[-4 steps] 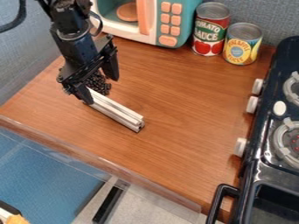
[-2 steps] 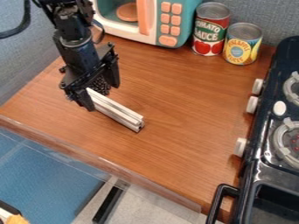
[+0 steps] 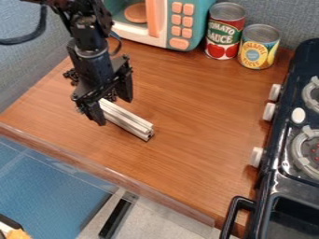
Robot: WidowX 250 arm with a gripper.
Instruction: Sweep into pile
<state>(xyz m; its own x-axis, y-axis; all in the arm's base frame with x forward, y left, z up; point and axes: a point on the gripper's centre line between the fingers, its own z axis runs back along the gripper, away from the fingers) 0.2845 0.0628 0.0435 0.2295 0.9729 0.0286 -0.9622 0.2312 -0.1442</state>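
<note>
- Small dark pieces point(image 3: 73, 77) lie on the wooden counter point(image 3: 193, 107) in two visible patches: one just beyond the gripper's image-left side, the other seen between its fingers, near the upper end of the silver bar; whether the patches join behind the gripper cannot be told.
- The gripper point(image 3: 114, 112) hangs low over the counter with its fingers spread well apart, one on either side of the bar's upper end; whether either touches the bar or the pieces cannot be told.
- The silver bar point(image 3: 129, 122) lies flat, slanting from between the fingers down toward the lower right.
- Farther out, a toy microwave point(image 3: 187, 21) stands at the back, with a red can point(image 3: 225, 32) and a yellow can point(image 3: 257, 49) beside it; a black toy stove point(image 3: 280, 179) stands at the right.
- Since the earlier frames, the gripper has shifted rightward and a little toward the near edge.
- More of the pieces now show at its image-left, and fewer between its fingers; the silver bar's lower end has kept its place.
</note>
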